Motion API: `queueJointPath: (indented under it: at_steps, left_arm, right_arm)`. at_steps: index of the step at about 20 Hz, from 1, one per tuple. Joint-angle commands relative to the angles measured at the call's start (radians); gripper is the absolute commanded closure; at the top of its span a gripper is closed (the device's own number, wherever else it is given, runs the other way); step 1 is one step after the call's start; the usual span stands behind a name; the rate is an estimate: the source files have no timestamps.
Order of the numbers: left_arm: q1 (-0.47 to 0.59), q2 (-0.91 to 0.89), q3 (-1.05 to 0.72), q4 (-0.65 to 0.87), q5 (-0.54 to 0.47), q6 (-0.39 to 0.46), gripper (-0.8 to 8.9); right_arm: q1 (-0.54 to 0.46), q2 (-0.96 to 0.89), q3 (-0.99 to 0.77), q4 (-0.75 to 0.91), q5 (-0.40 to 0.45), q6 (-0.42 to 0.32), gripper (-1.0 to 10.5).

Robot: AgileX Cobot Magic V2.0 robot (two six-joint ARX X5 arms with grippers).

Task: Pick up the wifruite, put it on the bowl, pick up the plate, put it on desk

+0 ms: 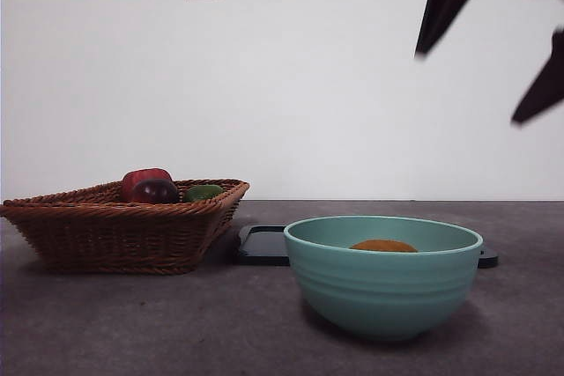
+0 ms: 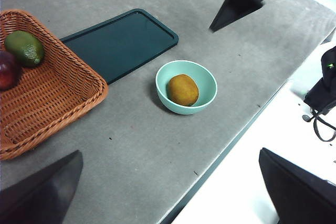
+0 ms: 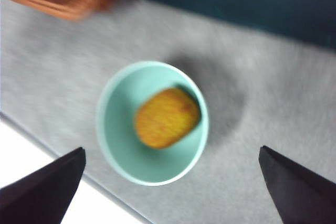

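1. Nearest stands the bowl point(image 1: 382, 276), holding the wifruite point(image 1: 383, 246) inside it on the desk point(image 1: 132, 323).
2. Above and to the right, the right gripper point(image 3: 170, 182) hangs with jaws spread wide, empty.
3. Behind the bowl lies a dark tray point(image 2: 118, 43); a wicker basket point(image 1: 123, 224) with fruit sits beside it.
4. Well off, the left gripper point(image 2: 170, 192) waits, jaws apart.

I see bare tabletop point(image 2: 131, 156) in front of the bowl point(image 2: 186, 86), basket point(image 2: 47, 93) crowding one side, dark tray point(image 2: 118, 43) flat behind, air above it unobstructed
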Motion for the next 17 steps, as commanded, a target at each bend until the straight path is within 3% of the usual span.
queueJointPath:
  at_steps: [1,4,12,17]
  left_arm:
    - [-0.011,0.0,0.007,0.011,0.002,0.012,1.88]
    - [-0.011,0.0,0.007,0.011,0.002,0.012,1.88]
    - [-0.011,0.0,0.007,0.011,0.002,0.012,1.88]
    - [-0.011,0.0,0.007,0.01,0.002,0.012,1.88]
  right_arm:
    - [0.019,0.076,0.019,-0.011,0.046,0.013,3.7]
    - [0.036,0.167,0.019,-0.018,0.098,0.011,3.7]
    - [0.07,0.317,0.019,-0.01,0.129,-0.004,4.3]
    - [0.096,0.365,0.018,0.011,0.128,-0.006,5.7]
